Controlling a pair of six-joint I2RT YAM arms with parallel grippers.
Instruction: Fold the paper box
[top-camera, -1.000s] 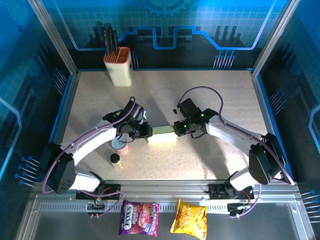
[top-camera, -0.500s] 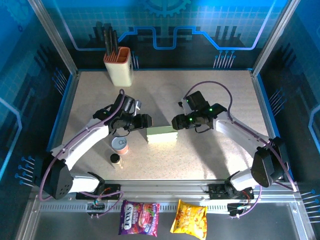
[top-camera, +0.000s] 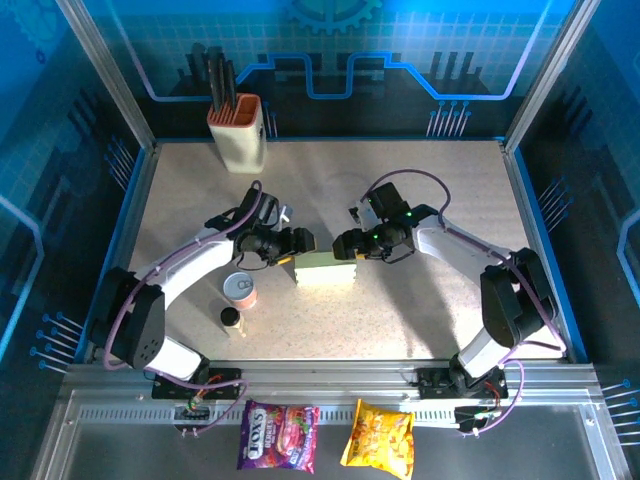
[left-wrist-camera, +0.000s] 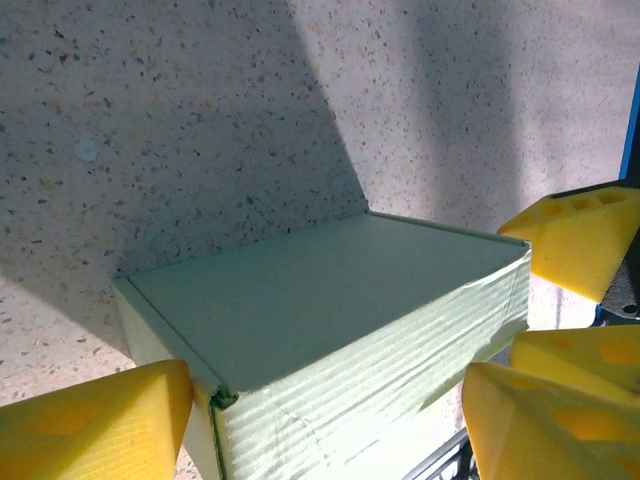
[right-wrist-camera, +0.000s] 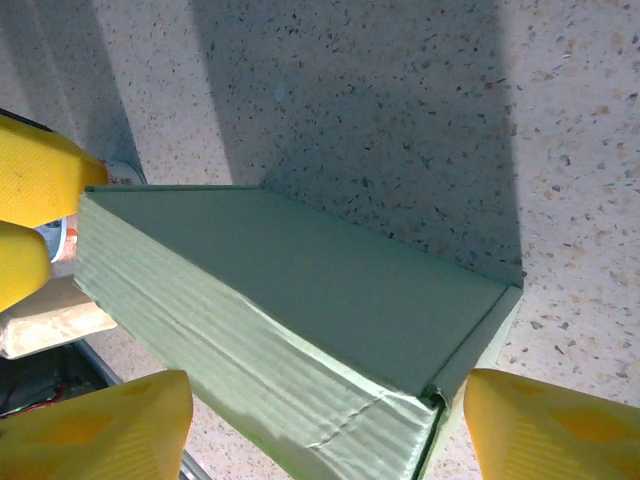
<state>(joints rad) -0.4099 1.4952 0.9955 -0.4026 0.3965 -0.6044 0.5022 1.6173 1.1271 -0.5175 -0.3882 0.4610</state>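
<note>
paper box: we see the paper box (top-camera: 327, 273) as a closed, pale green rectangular box lying flat on the speckled table (top-camera: 440, 180), about mid-table, with its lid down.
box surface: in the wrist views we note faint ridges along its long side wall and a small gap at one lid corner.
left gripper: the left gripper (top-camera: 298, 243) hangs over the far left corner of the box. in its wrist view we see its yellow fingers (left-wrist-camera: 90, 425) spread wide to either side of the box. one tip sits just beside a box corner, the other stands apart from the wall, and nothing is held.
right gripper: the right gripper (top-camera: 343, 243) hangs over the far right part of the box, facing the left one. we see its yellow fingers (right-wrist-camera: 555, 425) equally far apart, the box corner between them, with no grip on it.
gap between grippers: we see the two tips near each other above the box's far edge, not touching.
utensil holder: beige with an orange rim (top-camera: 238, 135), it stands at the far left of the table with dark handles sticking up.
can: the can (top-camera: 240, 290) stands upright just left of the box.
small bottle: the small bottle (top-camera: 231, 319) stands just nearer than the can.
snack packets: a purple one (top-camera: 278, 437) and a yellow one (top-camera: 378, 433) lie on the metal shelf in front of the table.
</note>
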